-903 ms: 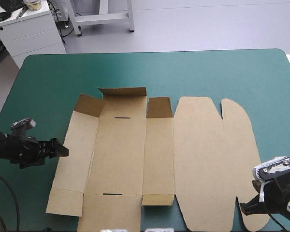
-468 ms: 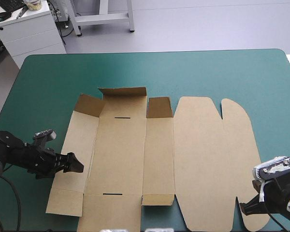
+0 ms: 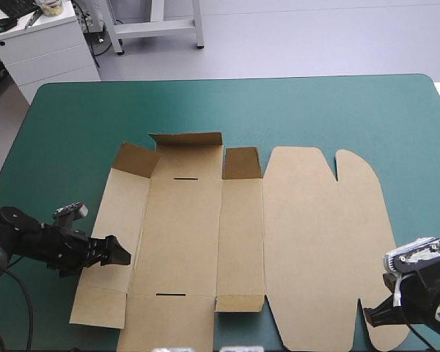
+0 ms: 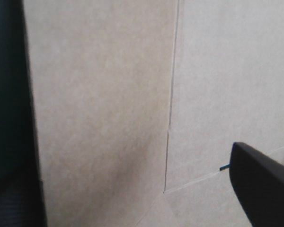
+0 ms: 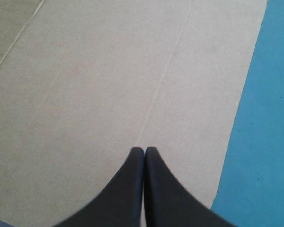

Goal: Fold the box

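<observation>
- Box: brown cut sheet lying flat on the teal-green cover, about mid-table and reaching almost to the near edge.
- Not yet a tray. No walls are tucked, and the wide rounded lid panel lies flat on the right.
- Three short flaps along the far edge tilt up off the cover. The rest of the sheet lies down.
- Two thin dark slots show in the base panel, one near the far flap and one near the near edge.
- Left gripper: fingers spread, low over the narrow left side panel, pointing in towards the base.
- Left wrist view: one black finger stands wide of the other, with bare board and a crease line between them. Cannot tell whether they touch the board.
- Right gripper: fingers pressed together into one point over the lid's near right corner, with cover just beside it. No board is seen between them.
- Against earlier frames: the left gripper was off the sheet beside its left edge. It has since moved in over the side panel and a bit nearer the near edge.
- Right gripper and box show no shift.
- Nothing else lies on the sheet, and only the two arms reach over it.
</observation>
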